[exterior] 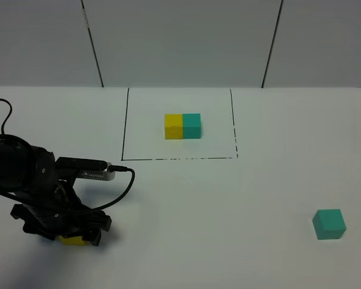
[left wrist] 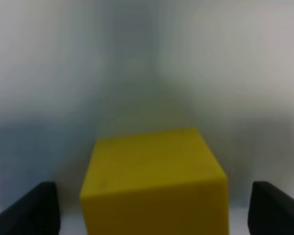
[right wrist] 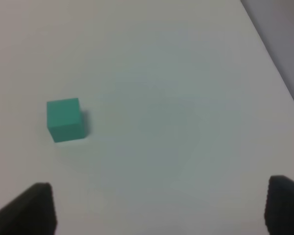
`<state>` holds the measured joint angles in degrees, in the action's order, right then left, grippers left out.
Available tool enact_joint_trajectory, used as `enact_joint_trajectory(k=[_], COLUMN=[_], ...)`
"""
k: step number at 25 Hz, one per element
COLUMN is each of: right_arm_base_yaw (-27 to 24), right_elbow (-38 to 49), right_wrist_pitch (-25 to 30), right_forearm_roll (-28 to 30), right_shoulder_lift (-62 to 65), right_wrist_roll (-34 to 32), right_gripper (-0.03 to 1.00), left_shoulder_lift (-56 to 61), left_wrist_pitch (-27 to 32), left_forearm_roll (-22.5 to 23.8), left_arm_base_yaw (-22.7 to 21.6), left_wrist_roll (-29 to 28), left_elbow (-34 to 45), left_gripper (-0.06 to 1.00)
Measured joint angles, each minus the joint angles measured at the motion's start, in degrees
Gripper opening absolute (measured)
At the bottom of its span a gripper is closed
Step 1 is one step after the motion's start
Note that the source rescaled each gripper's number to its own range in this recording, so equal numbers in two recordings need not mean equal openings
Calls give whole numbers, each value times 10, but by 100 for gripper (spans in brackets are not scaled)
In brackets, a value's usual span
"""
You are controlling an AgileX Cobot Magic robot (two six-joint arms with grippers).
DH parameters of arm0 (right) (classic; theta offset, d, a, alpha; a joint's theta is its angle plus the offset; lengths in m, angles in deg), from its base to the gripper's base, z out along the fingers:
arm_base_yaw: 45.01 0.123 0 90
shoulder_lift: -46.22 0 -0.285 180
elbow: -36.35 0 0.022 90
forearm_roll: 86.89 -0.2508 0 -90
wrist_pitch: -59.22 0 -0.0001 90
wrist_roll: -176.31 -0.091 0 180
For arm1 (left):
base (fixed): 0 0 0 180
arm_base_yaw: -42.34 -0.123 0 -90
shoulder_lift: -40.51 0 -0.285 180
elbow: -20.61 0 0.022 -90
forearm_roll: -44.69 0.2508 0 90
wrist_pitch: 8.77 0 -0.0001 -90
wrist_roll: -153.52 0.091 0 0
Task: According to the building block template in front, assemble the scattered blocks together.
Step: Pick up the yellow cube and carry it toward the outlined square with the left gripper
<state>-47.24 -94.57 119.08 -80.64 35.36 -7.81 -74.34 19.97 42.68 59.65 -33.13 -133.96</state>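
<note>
So the left hand (exterior: 71,232) is down over the loose yellow cube (left wrist: 154,188), jaws spread with a gap on each side, nothing gripped yet. I'd centre it so both fingers (left wrist: 32,208) meet flat faces together, or the cube may twist. It sits well in front of the template pair (exterior: 182,126), off to its left. The loose teal cube (exterior: 329,224) is in front and to its right on the worktop (exterior: 228,205). Only the left wrist view shows those gaps, since overhead the arm hides most of the cube. The right hand (right wrist: 159,210) is wide open and empty, seen only in its own wrist view.
</note>
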Motion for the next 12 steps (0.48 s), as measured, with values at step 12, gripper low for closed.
enact_joint_trajectory(k=[12], right_arm_base_yaw=[0], right_elbow=[0], right_wrist_pitch=[0], right_forearm_roll=[0], right_shoulder_lift=[0], right_wrist_roll=[0], right_gripper=[72], left_shoulder_lift=[-5], left_wrist_pitch=[-32], left_forearm_roll=[-5], left_arm_base_yaw=[0], left_wrist_roll=[-7], left_elbow=[0], left_gripper=[68])
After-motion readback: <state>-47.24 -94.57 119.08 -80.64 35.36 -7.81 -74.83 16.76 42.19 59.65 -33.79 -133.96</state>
